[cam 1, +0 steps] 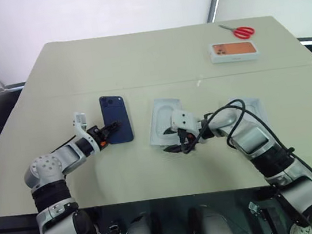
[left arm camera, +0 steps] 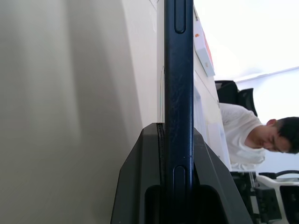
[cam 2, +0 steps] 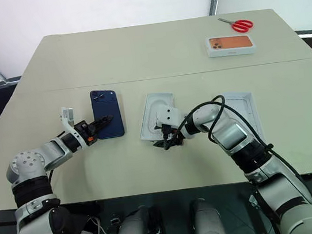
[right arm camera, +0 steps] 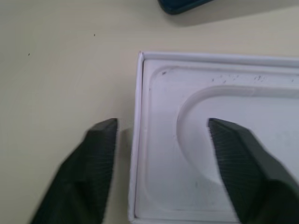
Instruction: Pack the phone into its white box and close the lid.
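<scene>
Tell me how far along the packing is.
Nothing is packed yet. In hand: the left gripper is shut on the left edge of the phone. The right gripper is open, straddling the rim of the white tray with the oval recess. A second white tray lies behind the right arm. Left: boxing the phone and closing up.

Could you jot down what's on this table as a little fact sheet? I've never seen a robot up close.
Left gripper: shut on the dark blue phone
Right gripper: open, straddling an edge of the white recessed tray
Under right arm: a second white tray
Far right of table: box with orange phone print, red scissors
</scene>
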`<state>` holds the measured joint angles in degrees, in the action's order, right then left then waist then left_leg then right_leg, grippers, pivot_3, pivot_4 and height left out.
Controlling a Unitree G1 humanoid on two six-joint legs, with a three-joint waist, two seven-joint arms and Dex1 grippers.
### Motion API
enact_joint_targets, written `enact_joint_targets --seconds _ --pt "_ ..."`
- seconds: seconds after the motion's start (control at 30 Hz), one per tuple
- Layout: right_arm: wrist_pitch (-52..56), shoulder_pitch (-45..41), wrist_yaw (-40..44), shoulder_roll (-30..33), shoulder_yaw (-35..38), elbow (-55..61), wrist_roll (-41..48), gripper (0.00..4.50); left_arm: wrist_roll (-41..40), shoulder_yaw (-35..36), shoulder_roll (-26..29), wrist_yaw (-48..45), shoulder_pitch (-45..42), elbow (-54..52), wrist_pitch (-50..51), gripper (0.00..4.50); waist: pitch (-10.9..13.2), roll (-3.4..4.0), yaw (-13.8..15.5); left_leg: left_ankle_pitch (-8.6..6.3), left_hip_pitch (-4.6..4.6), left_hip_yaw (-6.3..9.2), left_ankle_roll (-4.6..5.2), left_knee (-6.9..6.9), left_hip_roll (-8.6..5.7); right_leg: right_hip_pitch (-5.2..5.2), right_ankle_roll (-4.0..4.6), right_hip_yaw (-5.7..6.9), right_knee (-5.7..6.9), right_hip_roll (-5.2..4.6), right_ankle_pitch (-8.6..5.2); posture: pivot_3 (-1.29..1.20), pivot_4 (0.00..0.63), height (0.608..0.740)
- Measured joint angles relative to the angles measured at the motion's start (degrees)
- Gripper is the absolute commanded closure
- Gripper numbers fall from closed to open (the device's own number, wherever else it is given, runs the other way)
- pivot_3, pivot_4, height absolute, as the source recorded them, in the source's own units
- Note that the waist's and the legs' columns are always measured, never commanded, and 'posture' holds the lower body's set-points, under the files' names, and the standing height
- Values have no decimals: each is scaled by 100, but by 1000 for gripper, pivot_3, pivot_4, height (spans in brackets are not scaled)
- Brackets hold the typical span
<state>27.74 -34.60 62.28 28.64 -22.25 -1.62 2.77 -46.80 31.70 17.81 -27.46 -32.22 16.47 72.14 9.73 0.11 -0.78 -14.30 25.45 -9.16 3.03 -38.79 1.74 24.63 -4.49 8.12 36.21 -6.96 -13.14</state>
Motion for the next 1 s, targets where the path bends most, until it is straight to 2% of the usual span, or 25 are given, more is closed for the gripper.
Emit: enact_joint_targets --seconds 0.2,0.3,0.77,0.9,1.0 --pt "-60 3 -39 21 -70 41 -85 2370 -17 -71 0 46 5 -93 12 4500 1 -2 2 0 0 0 0 0 0 0 0 1 0 0 0 0 150 738" --pt "-75 3 -68 10 -79 46 -100 3212 -52 -70 -5 84 13 -114 41 4500 1 -2 -1 0 0 0 0 0 0 -1 0 0 0 0 0 0 150 738" --pt "-182 34 -101 51 -85 96 -143 3212 -202 -94 -60 284 18 -199 153 4500 0 -3 5 0 -3 1 0 0 0 -2 1 1 0 -1 1 0 150 738" --pt "-147 110 -60 213 -21 201 -92 3212 -337 -114 -289 448 -33 -410 230 4500 2 -7 51 -2 -1 4 4 -1 -6 -7 1 5 -5 -12 1 0 150 738" --pt "-112 367 66 591 115 529 21 3212 -439 -116 -473 660 -267 -437 298 4500 4 -10 134 -5 1 5 7 -2 -9 -6 1 7 -7 -17 1 0 150 738"
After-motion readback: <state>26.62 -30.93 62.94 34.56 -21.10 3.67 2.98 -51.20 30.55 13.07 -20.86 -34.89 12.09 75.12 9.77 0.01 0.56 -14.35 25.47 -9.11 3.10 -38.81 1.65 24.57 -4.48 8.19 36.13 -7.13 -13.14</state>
